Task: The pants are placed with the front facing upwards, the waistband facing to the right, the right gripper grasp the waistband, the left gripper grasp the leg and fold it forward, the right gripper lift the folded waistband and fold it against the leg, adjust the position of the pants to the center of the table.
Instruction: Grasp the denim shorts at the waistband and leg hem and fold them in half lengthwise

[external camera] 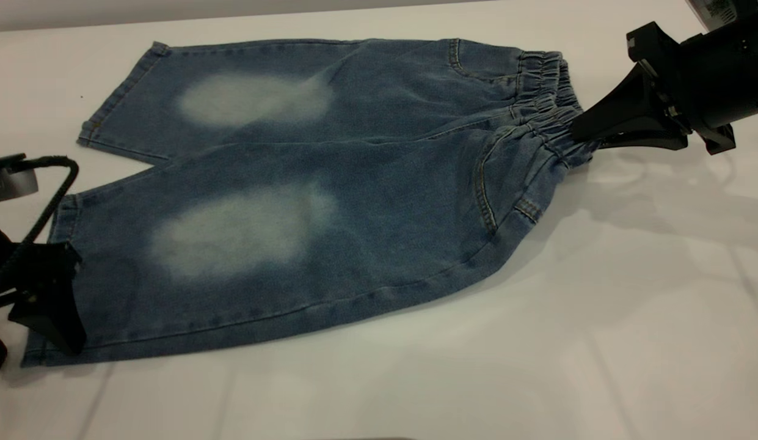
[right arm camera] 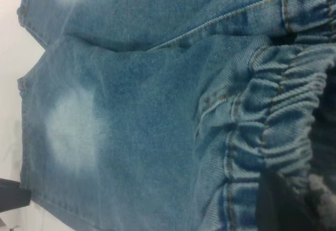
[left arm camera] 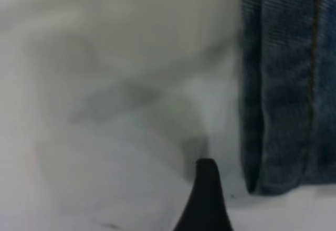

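Pants [external camera: 305,201] of soft blue denim lie on the white counter [external camera: 598,342], legs toward its left edge and waistband [external camera: 546,104] toward its right, the near part of the waistband held up off it. I judge them light and limp, with enough body in the denim to hold a fold; the hems and the thick gathered waistband look like the surest places to take hold, since the doubled cloth there should not slip from a pinch.

At the counter's left edge, the left gripper [external camera: 46,305] sits at the outer corner of the near leg's hem. From the left wrist view one dark finger [left arm camera: 206,199] rests on bare counter just beside the hem edge; whether it has closed on cloth I cannot tell.

At the far right, the right gripper [external camera: 589,125] reaches in from the counter's right edge, fingers pinched together on the puckered waistband near its middle, the elastic bunched against them. The far leg lies untouched toward the back edge.
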`<action>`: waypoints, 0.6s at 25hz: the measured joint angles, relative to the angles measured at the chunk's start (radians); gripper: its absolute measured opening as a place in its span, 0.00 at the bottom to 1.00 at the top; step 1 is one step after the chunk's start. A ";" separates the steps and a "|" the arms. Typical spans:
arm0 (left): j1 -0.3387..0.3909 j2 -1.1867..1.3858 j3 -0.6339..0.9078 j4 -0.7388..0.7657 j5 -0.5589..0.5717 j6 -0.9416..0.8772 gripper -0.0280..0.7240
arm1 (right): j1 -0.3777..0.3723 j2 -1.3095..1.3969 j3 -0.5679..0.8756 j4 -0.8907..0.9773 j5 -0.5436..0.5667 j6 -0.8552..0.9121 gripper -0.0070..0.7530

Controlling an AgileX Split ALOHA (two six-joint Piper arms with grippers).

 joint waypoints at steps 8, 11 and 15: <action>0.000 0.013 -0.001 0.003 -0.021 0.000 0.27 | 0.000 0.000 0.000 0.000 0.000 0.000 0.05; 0.000 0.013 -0.001 -0.001 -0.019 0.022 0.11 | 0.000 0.000 0.000 0.000 0.000 0.000 0.05; 0.000 -0.045 -0.001 0.000 0.025 0.053 0.10 | 0.000 -0.013 0.001 -0.008 0.000 0.002 0.05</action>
